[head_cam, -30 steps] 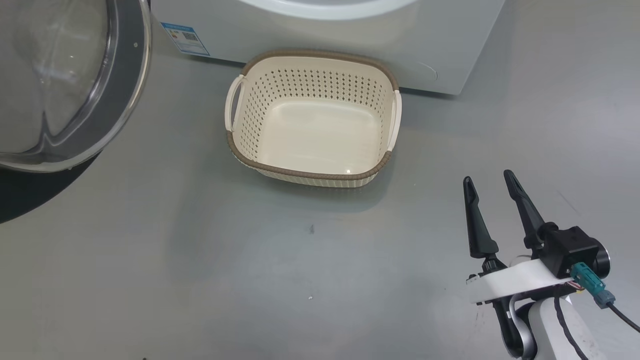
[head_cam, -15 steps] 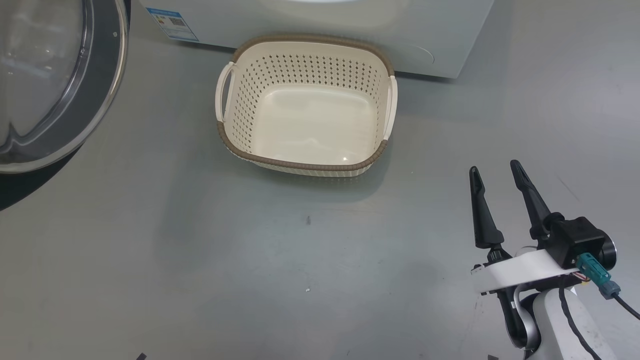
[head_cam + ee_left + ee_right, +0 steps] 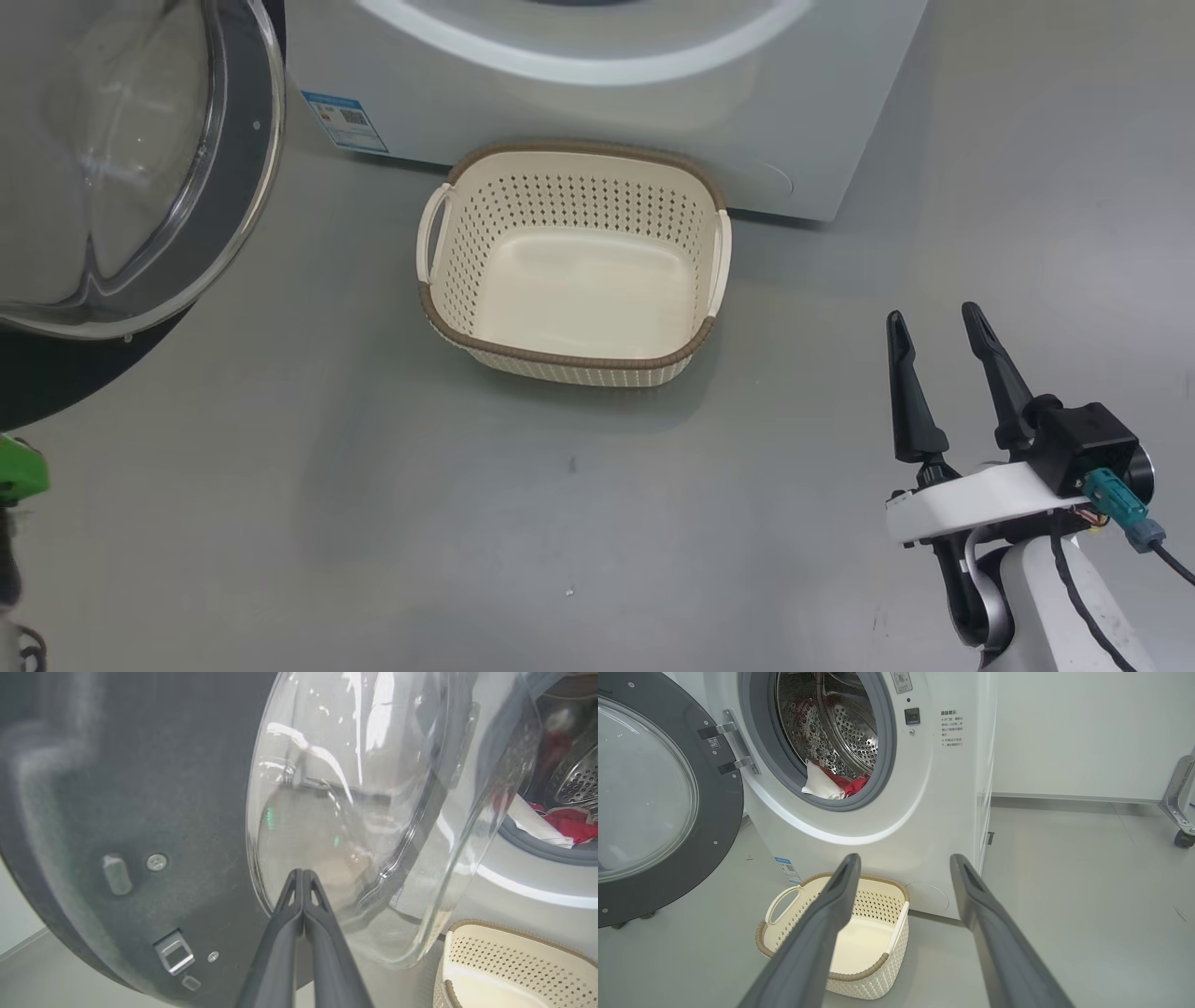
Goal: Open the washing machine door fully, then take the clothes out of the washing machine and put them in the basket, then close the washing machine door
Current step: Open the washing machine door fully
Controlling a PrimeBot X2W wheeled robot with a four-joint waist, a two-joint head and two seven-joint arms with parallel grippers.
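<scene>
The white washing machine (image 3: 943,788) stands with its door (image 3: 724,826) swung wide to the left, the drum open. Inside lie the clothes: a white cloth (image 3: 819,786) over the gasket and a red piece (image 3: 854,784) behind it. The empty cream basket (image 3: 569,359) sits on the floor against the washer's front. My right gripper (image 3: 934,314) hovers open at the lower right, away from the basket, holding nothing. My left gripper (image 3: 300,873) is shut and empty, its tip at the door's glass bowl (image 3: 350,788); I cannot tell if it touches.
Grey floor spreads in front of the basket and to the washer's right. A metal frame on a caster (image 3: 1181,807) stands at the far right by the pale wall. A green part of my left arm (image 3: 19,471) shows at the left edge.
The head camera has shifted, so more of the washer's front shows. The green part of my left arm has come into the lower left. Door and basket keep their places; my right gripper has moved a little.
</scene>
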